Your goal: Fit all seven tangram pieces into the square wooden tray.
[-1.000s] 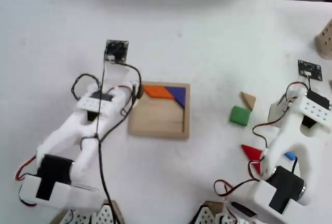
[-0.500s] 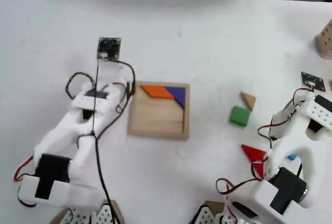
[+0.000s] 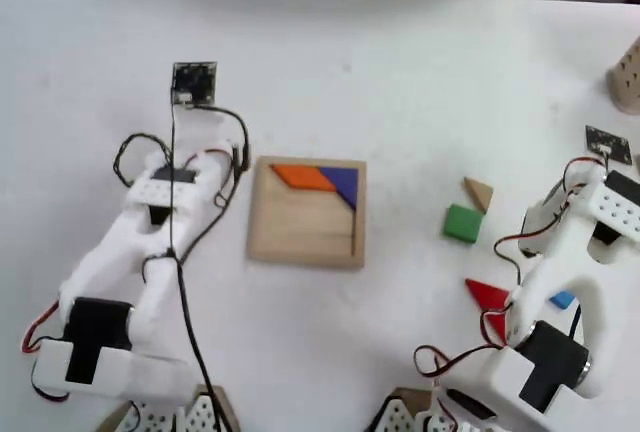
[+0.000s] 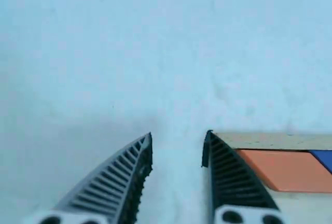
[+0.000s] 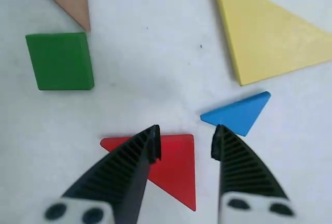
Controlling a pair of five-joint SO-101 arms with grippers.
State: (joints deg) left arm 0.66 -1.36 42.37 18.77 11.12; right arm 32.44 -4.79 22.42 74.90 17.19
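The white bench [image 3: 400, 82] carries everything. On it the square wooden tray [image 3: 300, 237] sits mid-bench and is mostly bare wood. The left gripper [image 4: 178, 136] hangs just off the tray's 10 o'clock corner, jaws moderately parted and holding nothing. The right gripper [image 5: 185, 129] is likewise part open and empty, poised over one edge of the red triangle [image 5: 174, 164].

The five loose pieces lie well out at the tray's 3 to 4 o'clock. The yellow triangle [image 5: 264, 37] is the biggest, and the red one comes next. Inside the tray, the orange piece [image 3: 303, 177] lies along the 12 o'clock wall, touching the purple triangle [image 3: 345, 182] in the 1 o'clock corner. The green square [image 3: 462, 223] sits apart, with the tan triangle [image 3: 479, 192] just beside it at 1 o'clock. The small blue triangle [image 5: 236, 114] lies close to the red one's corner.

The red triangle looks like the next pick. The jaws should straddle it across two flat edges, drop straight down and stay clear of the blue neighbour, so that closing does not nudge it.
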